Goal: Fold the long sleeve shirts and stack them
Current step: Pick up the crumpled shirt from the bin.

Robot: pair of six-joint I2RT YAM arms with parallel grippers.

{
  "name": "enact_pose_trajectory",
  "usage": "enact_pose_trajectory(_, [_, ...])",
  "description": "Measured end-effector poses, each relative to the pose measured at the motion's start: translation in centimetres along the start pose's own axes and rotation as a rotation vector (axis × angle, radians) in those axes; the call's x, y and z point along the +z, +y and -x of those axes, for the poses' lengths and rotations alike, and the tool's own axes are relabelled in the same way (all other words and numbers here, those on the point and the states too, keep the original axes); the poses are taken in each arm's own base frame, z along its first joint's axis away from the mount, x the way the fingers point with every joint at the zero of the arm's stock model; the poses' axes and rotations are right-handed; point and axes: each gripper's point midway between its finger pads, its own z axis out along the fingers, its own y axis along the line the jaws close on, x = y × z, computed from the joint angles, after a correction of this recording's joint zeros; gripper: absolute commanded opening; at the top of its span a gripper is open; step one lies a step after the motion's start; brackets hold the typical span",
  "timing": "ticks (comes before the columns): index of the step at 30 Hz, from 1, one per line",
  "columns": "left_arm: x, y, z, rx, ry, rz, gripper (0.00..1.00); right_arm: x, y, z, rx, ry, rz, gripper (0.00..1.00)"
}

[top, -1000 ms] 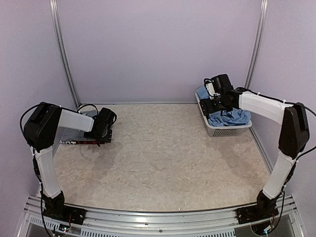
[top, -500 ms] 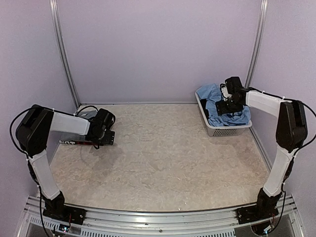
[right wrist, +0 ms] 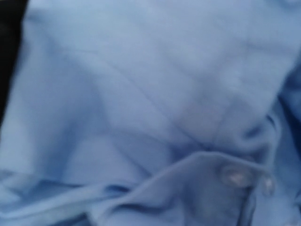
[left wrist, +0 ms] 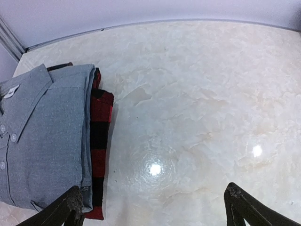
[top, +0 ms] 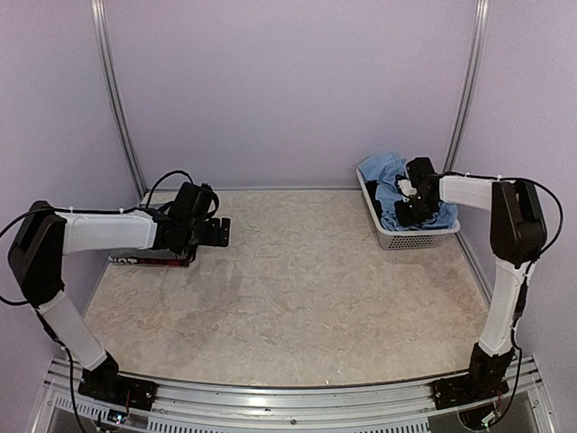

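Note:
A folded grey shirt [left wrist: 42,136] lies on top of a folded red-and-black plaid shirt [left wrist: 99,141] at the table's far left; in the top view only the stack's red edge [top: 153,261] shows beneath the left arm. My left gripper [left wrist: 153,209] [top: 219,232] hangs open over bare table, just right of that stack, holding nothing. The crumpled light blue shirt [top: 383,176] fills the white mesh basket [top: 416,240]. My right gripper [top: 410,209] is pushed down into that shirt. Blue cloth [right wrist: 141,94] with a button fills the right wrist view and hides the fingers.
The basket stands at the far right against the back wall. Lilac walls with metal rails [top: 113,90] close the table at the back and sides. The marbled tabletop [top: 297,280] stretches between the stack and the basket.
My left gripper has swung right, off the folded stack, staying open. My right gripper has dropped from above the basket down into the blue shirt.

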Motion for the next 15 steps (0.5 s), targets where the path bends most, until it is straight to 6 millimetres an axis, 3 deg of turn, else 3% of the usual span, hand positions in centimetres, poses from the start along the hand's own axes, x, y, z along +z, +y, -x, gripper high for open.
enact_pose_trajectory(1, [-0.7,-0.4,0.6,-0.004,-0.018,-0.013,0.99,0.0,0.0,0.0,0.007,0.002,0.006,0.0])
enact_pose_trajectory(4, [-3.0,-1.4,2.4,-0.022,-0.079,-0.056,0.99,-1.0,0.3,0.7,-0.001,-0.019,0.024,0.0])
enact_pose_trajectory(7, [-5.3,-2.1,4.2,-0.052,-0.138,-0.094,0.99,-4.7,0.6,2.8,-0.006,-0.098,0.045,0.0])
enact_pose_trajectory(11, [-7.6,-2.1,6.1,-0.098,-0.202,-0.128,0.99,-14.5,1.2,8.7,-0.014,-0.326,0.088,0.0])
enact_pose_trajectory(15, [-9.9,-1.5,7.7,-0.159,-0.281,-0.164,0.99,-27.8,4.4,15.3,-0.065,-0.634,0.18,0.0])
